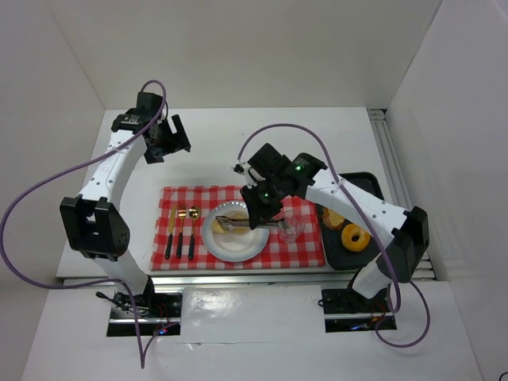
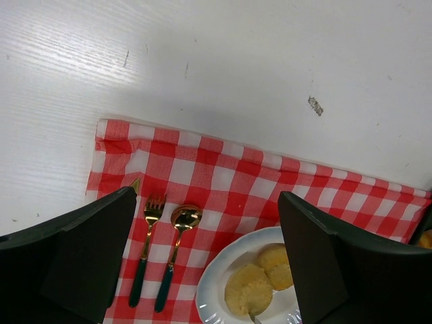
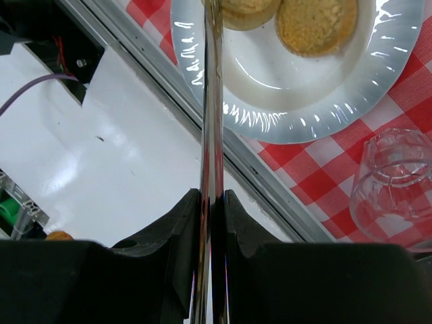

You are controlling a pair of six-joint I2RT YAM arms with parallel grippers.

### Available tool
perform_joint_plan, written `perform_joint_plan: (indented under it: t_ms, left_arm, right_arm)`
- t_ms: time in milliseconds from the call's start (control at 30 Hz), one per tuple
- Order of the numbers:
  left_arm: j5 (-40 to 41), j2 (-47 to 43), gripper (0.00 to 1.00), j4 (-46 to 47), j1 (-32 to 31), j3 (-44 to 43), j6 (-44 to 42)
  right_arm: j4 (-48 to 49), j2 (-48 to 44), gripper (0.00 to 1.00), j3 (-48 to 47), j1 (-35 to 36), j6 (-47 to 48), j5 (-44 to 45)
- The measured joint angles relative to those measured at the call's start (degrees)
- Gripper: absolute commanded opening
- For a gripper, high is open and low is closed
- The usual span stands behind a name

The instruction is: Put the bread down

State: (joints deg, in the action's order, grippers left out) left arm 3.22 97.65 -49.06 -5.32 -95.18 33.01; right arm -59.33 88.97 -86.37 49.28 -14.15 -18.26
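Now bread point(image 3: 314, 23) on plate point(image 3: 283, 118), beside tongs point(image 3: 212, 101) clamped in right tool point(image 3: 211, 202).

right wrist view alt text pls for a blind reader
The right gripper has its jaws shut on shiny metal tongs that reach over a white plate holding two golden-brown round buns. A clear glass tumbler sits on the red-and-white checked cloth.

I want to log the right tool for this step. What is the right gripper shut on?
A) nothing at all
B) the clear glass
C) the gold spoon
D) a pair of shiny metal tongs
D: in the right wrist view the right gripper is pressed from both sides on the thin shiny tongs, whose arms run out over the white plate towards the buns.
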Motion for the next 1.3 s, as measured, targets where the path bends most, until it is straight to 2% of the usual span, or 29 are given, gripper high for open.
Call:
perform_joint_plan:
  t_ms: [33, 133, 167, 267, 367, 633, 800, 1067, 1300]
  left_arm:
    - [0.00, -0.44, 1.00, -0.07, 0.00, 0.02, 0.00]
    - [0.07, -1.79, 1.00, -0.20, 0.00, 0.09, 0.00]
    - [0.07, -2.21, 1.00, -0.17, 0.00, 0.20, 0.00]
    - [0.07, -2.91, 1.00, -0.24, 0.00, 0.33, 0.00]
    - [0.07, -2.93, 1.00, -0.26, 0.00, 0.33, 0.00]
    - [0.02, -2.93, 1.00, -0.26, 0.00, 0.33, 0.00]
    - [0.00, -2.93, 1.00, -0.26, 0.00, 0.33, 0.00]
    - [0.02, -2.93, 1.00, -0.22, 0.00, 0.33, 0.02]
    - [-0.59, -2.86, 0.99, -0.07, -0.22, 0.35, 0.04]
  right_arm:
    - [0.07, 0.07, 0.11, 0.42, 0.11, 0.17, 0.00]
    - [0.11, 0.07, 0.23, 0.70, 0.37, 0.63, -0.09]
    - [0.13, 0.07, 0.31, 0.70, 0.37, 0.79, -0.20]
    - [0.13, 0.07, 0.41, 0.70, 0.39, 1.07, -0.20]
    - [0.04, 0.07, 0.47, 0.61, 0.39, 1.42, -0.15]
    - [-0.35, 0.00, 0.47, -0.87, 0.33, 1.55, 1.70]
    - [-0.79, -1.68, 0.47, -1.11, -2.62, -0.74, 7.41]
    - [-3.93, -12.04, 0.47, 1.75, -20.46, -12.63, 22.27]
    - [-11.69, -22.38, 0.48, 9.75, -32.17, -19.58, 26.71]
